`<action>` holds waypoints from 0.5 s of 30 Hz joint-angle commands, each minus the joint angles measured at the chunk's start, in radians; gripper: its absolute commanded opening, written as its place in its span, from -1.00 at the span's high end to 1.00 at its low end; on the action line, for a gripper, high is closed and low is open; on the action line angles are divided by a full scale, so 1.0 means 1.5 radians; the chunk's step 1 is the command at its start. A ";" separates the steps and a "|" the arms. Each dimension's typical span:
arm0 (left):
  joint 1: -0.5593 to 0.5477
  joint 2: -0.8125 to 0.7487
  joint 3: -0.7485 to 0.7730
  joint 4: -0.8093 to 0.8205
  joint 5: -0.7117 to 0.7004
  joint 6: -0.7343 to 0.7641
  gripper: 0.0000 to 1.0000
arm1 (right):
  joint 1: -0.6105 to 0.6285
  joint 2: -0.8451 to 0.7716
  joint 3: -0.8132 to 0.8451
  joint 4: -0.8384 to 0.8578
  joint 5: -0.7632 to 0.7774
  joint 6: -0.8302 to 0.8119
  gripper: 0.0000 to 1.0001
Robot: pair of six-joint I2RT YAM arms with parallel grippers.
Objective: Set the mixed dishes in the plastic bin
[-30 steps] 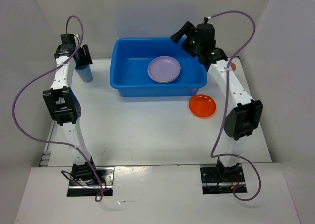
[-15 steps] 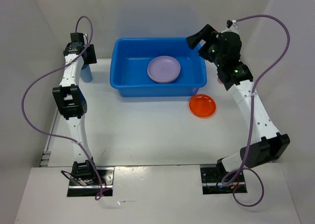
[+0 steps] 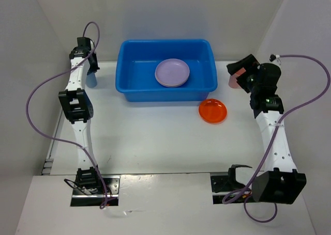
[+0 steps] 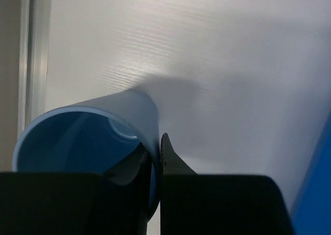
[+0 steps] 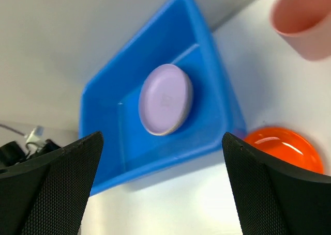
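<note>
Slippage risk: left gripper (image 4: pixel 156 151) clamps one wall of the light-blue cup (image 4: pixel 77 137); lifting may twist it. Right gripper (image 5: pixel 161 142) gapes empty.

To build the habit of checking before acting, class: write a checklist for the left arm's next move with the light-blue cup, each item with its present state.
1. Grip: left gripper shut on the wall of the light-blue cup: ok.
2. Grip firm enough to lift: cannot tell.
3. Free room in the plastic bin beside the lavender plate: ok.
4. Path: right gripper open, outside the bin: ok.
5. All dishes binned: not ok; salmon-pink cup, orange plate outside.
</note>
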 commanded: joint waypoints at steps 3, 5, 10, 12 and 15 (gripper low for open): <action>-0.004 -0.135 0.008 -0.012 -0.030 0.011 1.00 | -0.091 -0.080 -0.114 0.001 -0.073 0.021 -1.00; -0.011 -0.177 0.001 -0.012 -0.030 0.011 1.00 | -0.097 -0.109 -0.153 -0.011 -0.073 0.021 -1.00; -0.050 -0.307 0.030 -0.018 0.047 0.011 1.00 | -0.117 -0.130 -0.210 -0.056 -0.055 0.002 -1.00; -0.088 -0.315 0.056 -0.044 0.108 0.004 1.00 | -0.128 -0.139 -0.230 -0.065 -0.062 0.002 -1.00; -0.151 -0.290 0.120 -0.091 0.128 0.004 1.00 | -0.148 -0.160 -0.263 -0.065 -0.087 0.002 -1.00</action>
